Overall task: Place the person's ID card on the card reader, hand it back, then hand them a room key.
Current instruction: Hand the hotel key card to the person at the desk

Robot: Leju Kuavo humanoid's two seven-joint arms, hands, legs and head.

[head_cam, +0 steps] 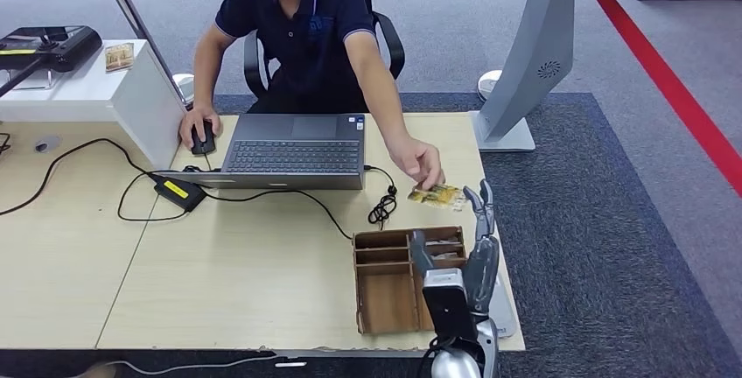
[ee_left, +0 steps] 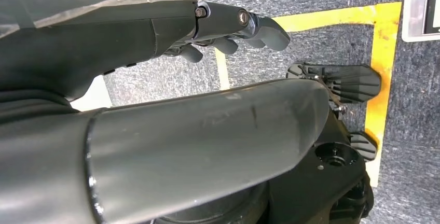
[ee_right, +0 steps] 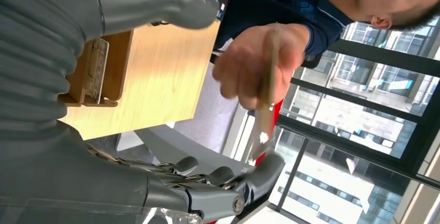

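Nearest to the robot, its right hand (head_cam: 468,260) is raised over the near right corner of the table (head_cam: 262,264), fingers apart and holding nothing, palm turned toward the person, apparently set to receive. Just beside it on the table sits a wooden tray (head_cam: 389,295) with compartments; in the right wrist view a card-like thing (ee_right: 96,71) stands in one slot, probably a room key kept within easy reach, though I cannot tell for sure. The left hand (ee_left: 228,29) hangs low by the robot's body above the floor, nothing in it, fingers loosely curled and out of the way. Just past the right hand, the person's hand (head_cam: 422,164) reaches across the table and pinches the ID card (head_cam: 435,194) by its edge, offered toward the robot's fingertips; in the right wrist view the card (ee_right: 267,86) is edge-on and its lower end looks close to or touching a fingertip (ee_right: 267,167), not yet gripped. So the handover looks barely begun. Farther on, a cable (head_cam: 381,207) lies coiled beside an open laptop (head_cam: 293,150), and the person's other hand rests on a mouse (head_cam: 202,139). Far left, a dark device (head_cam: 52,45) sits on a white box (head_cam: 96,94), possibly the card reader, well apart from the card.
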